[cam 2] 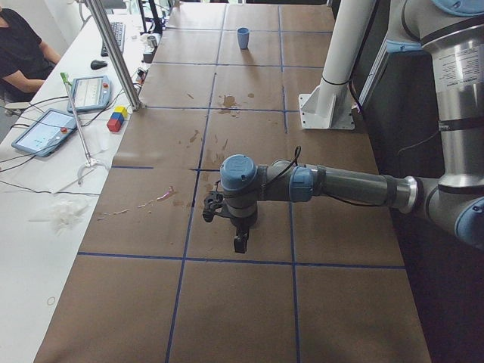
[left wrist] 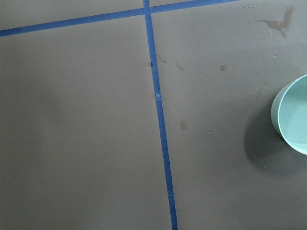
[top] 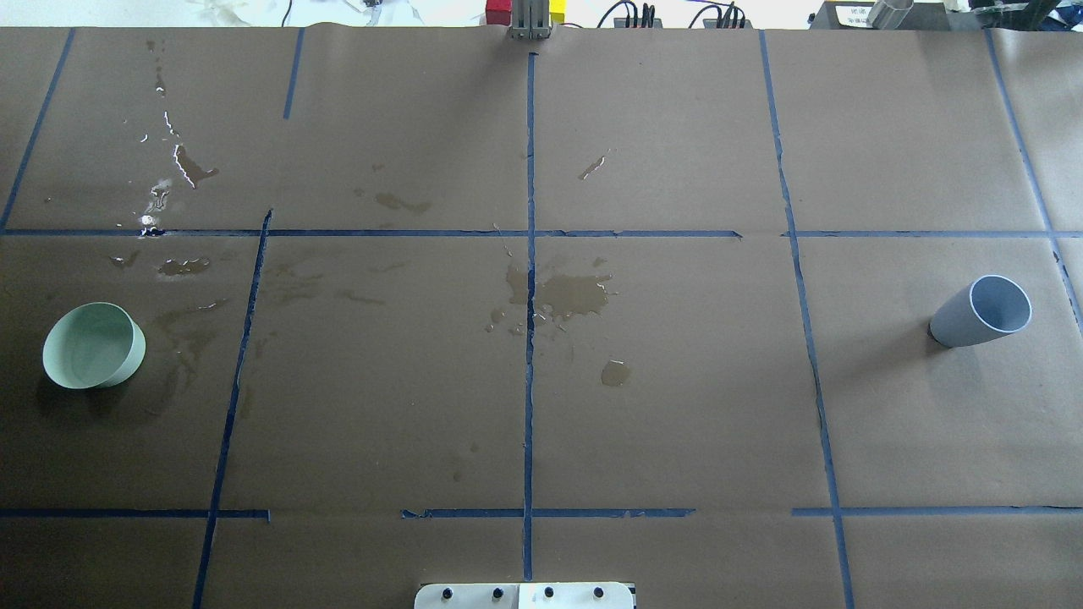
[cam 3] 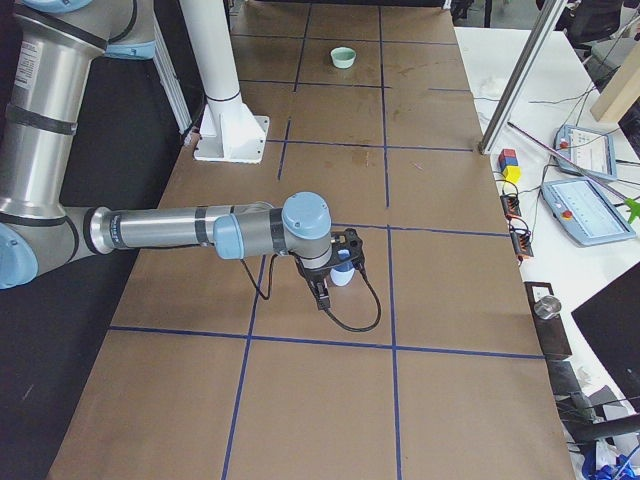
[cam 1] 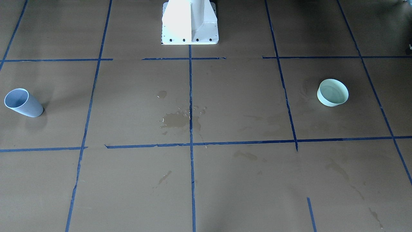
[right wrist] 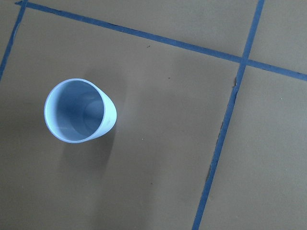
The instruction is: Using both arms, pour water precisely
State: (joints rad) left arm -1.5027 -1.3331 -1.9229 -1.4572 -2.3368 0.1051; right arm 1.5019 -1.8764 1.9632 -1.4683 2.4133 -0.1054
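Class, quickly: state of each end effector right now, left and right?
Left end effector: open, empty.
Right end effector: open, empty.

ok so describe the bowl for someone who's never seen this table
Start at the brown table marked with blue tape lines and go to the end on the robot's left. The bowl sits there: low, wide and pale green, unlike the taller blue-grey cup at the opposite end.

Matt brown paper cover (top: 677,406); glossy water (top: 575,296) patches; smooth plastic cup (top: 960,326), bowl (top: 133,357).
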